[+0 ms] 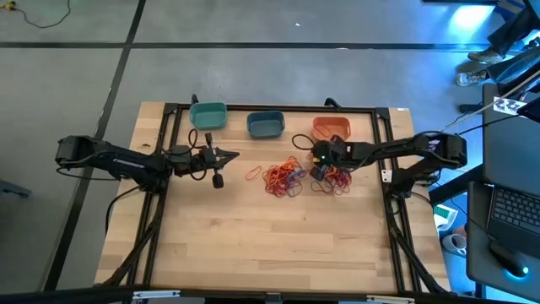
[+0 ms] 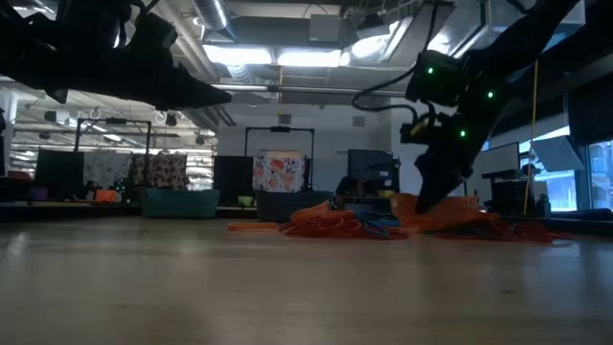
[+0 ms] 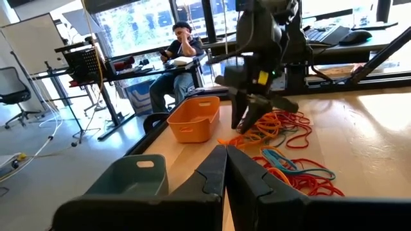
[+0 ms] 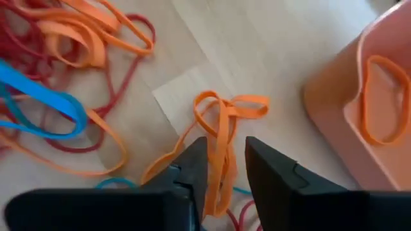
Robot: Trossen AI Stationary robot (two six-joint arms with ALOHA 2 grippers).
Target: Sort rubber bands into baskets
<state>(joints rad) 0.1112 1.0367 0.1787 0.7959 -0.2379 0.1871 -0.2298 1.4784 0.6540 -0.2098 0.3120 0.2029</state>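
Three baskets stand in a row at the table's far edge: teal (image 1: pixel 208 115), slate blue (image 1: pixel 265 125) and orange (image 1: pixel 331 128). Red, orange and blue rubber bands (image 1: pixel 283 177) lie in loose heaps in front of them. My right gripper (image 4: pixel 226 160) is open and slants down at the right heap, just in front of the orange basket (image 4: pixel 340 109). One orange band (image 4: pixel 225 122) runs between its fingers. Another orange band (image 4: pixel 379 99) lies inside that basket. My left gripper (image 3: pixel 225 168) is shut, level and empty, above the table left of the heaps. My right gripper comes slanting down from the table's right. Its two fingers stand on either side of a twisted orange band's near part (image 4: pixel 221 168), which lies on the table. Whether a finger touches the band, I cannot tell.
A black frame (image 1: pixel 278 108) runs round the table top, and a black cable loop (image 1: pixel 300 140) sticks out from my right arm above the table. A person (image 3: pixel 180 58) sits at a desk beyond the table. The near half of the table (image 1: pixel 270 245) is bare wood.
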